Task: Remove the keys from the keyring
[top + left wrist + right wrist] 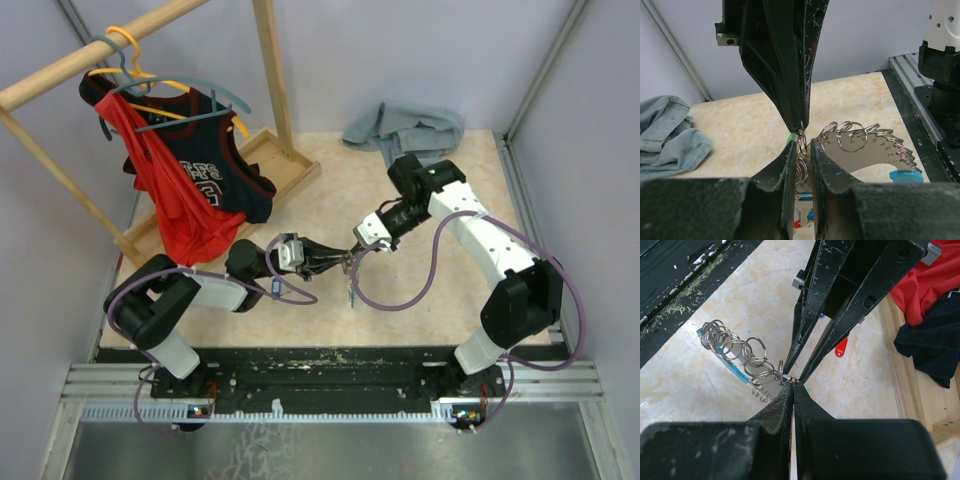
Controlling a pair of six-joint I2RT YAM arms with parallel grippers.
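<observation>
Keyring sits clamped in the narrow left gripper, the closed right gripper touching it tip-first.

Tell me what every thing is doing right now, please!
left gripper: shut on the keyring
right gripper: shut, pinching the keyring
keyring: held between both grippers
keys: some loose on the table
black jersey: hanging on the rack
red shirt: hanging
blue cloth: crumpled on the table
</observation>
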